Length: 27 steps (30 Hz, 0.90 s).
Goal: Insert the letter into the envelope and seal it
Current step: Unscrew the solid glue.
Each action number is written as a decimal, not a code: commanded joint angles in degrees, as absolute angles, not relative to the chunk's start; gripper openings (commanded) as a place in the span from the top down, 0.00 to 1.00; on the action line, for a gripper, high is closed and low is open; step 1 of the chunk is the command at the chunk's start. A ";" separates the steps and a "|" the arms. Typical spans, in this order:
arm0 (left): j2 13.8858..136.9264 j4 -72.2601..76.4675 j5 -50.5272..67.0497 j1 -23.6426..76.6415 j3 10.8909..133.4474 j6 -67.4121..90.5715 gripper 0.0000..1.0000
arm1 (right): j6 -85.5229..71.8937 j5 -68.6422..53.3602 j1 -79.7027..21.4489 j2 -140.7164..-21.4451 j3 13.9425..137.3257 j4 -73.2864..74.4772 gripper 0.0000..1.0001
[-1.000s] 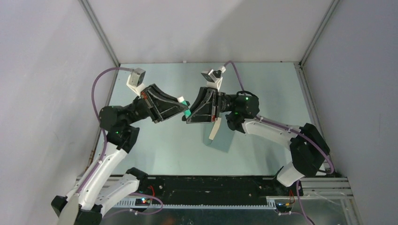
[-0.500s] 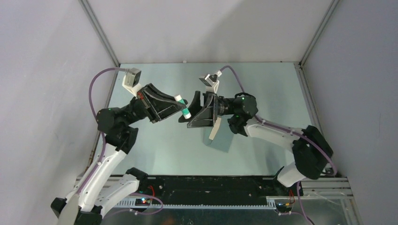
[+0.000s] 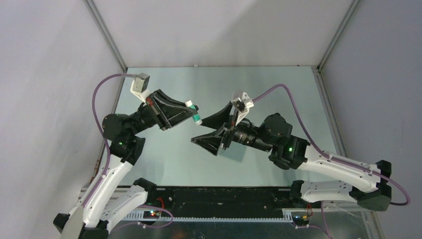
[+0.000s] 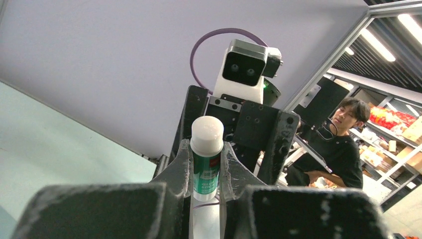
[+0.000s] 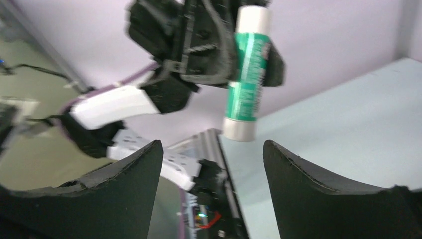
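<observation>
Left tool point(image 3: 193, 114) clamped a glue stick point(image 4: 206, 162). Right tool point(image 3: 198, 131), at its six o'clock, stood apart, empty.

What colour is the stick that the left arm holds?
The glue stick has a green label and white ends; the left wrist view shows it best.

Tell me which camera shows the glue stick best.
Left wrist: the glue stick is close and sharp, its white end and green label clear, clamped in the left hand. Right wrist shows the whole stick, but blurred. Top external shows only a small white-and-green stick at the hand's tip.
</observation>
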State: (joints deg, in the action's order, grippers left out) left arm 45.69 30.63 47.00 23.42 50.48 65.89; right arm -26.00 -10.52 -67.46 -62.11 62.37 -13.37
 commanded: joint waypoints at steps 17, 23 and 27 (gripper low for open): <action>44.42 29.20 46.34 22.94 52.42 63.34 1.00 | -5.91 27.35 -79.42 -70.74 81.49 8.98 0.37; 44.31 29.29 46.38 22.97 52.55 63.24 1.00 | -5.97 27.41 -79.50 -70.36 81.47 8.70 0.54; 44.23 29.28 46.38 22.95 52.46 63.28 1.00 | -6.16 26.92 -79.54 -70.16 81.33 8.30 0.61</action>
